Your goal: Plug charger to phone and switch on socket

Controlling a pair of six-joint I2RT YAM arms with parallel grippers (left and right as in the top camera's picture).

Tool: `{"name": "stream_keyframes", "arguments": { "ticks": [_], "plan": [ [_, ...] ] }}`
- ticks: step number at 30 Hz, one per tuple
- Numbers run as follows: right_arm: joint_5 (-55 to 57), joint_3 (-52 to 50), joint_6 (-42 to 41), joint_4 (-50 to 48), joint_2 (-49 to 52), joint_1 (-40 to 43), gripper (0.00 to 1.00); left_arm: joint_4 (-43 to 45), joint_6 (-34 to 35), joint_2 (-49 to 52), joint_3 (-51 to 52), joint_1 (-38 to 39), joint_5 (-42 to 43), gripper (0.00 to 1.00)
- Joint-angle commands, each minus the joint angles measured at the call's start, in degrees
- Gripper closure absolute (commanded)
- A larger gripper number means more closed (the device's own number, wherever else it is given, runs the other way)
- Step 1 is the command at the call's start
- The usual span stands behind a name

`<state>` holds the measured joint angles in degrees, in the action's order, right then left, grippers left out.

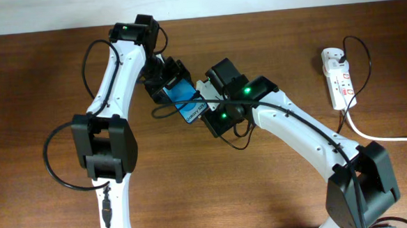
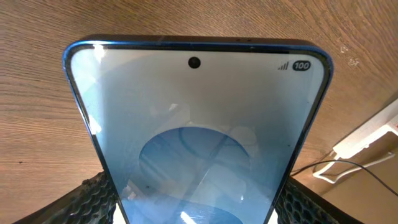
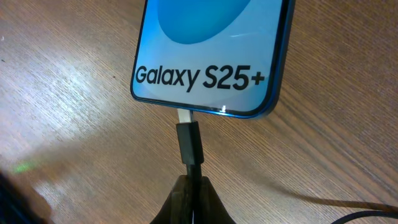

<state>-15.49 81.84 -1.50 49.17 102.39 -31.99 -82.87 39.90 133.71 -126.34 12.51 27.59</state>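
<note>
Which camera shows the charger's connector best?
The right wrist view: the charger connector sits mid-frame, its metal tip at the phone's bottom edge, pinched by the right gripper. Overhead, the arms hide it; the left wrist view shows only the phone's top.

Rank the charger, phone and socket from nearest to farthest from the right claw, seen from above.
1. The charger: pinched in the right gripper itself, its tip at the phone's bottom edge.
2. The phone: just beyond the fingers, mid-table in the overhead view.
3. The socket: far off, by the table's right edge.
</note>
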Motion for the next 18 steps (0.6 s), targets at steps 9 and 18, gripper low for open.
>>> {"name": "stream_keyframes", "arguments": {
  "ticks": [9,18],
  "plan": [
    [-0.6,0.7,-0.5,-0.2,0.3,0.6,0.96,1.4,-1.1,-2.8,-0.7,0.0,-0.8,1.00],
    [-0.6,0.9,-1.7,1.8,-0.6,2.9,0.96,1.2,-1.1,-2.8,-0.7,-3.2,-0.8,1.00]
  ]
}}
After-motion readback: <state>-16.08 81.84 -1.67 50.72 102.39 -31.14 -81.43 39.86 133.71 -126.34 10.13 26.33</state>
